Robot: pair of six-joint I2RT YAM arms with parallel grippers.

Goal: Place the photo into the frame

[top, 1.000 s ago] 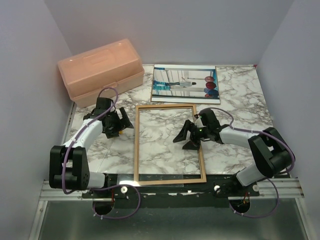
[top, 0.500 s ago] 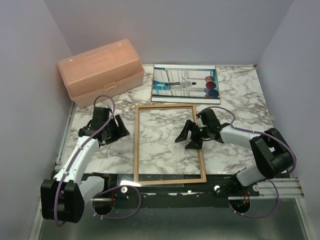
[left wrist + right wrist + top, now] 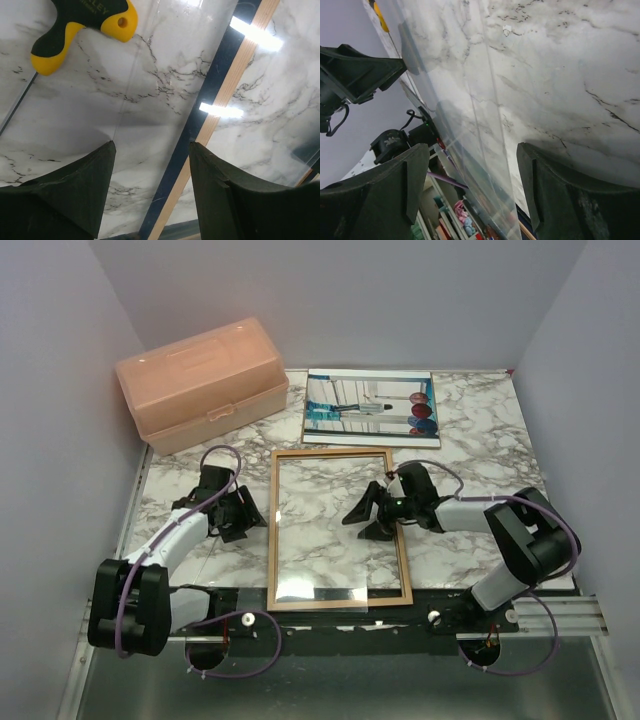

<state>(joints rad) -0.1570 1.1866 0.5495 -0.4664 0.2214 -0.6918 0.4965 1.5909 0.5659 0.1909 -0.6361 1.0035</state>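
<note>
The frame [image 3: 340,603] lies flat in the middle of the table, light wood face up, with marble showing through its clear pane [image 3: 330,530]. The photo [image 3: 372,407] lies behind it near the back wall, apart from both arms. My left gripper [image 3: 248,517] sits at the frame's left rail. In the left wrist view that gripper [image 3: 151,145] is open, and the navy and wood rail [image 3: 222,95] runs between its fingers with the right finger's tip overlapping it. My right gripper [image 3: 362,522] hovers over the right side, open. The clear pane [image 3: 485,165] slants between its fingers [image 3: 395,190].
A peach plastic box [image 3: 205,380] stands at the back left. A yellow and black handle [image 3: 82,25] lies on the marble just beyond the left gripper. Walls close in the table on the left, back and right.
The left gripper moved nearer, onto the frame's left rail, and its jaws narrowed. The right gripper edged left. A glare now shows on the pane's near end.
</note>
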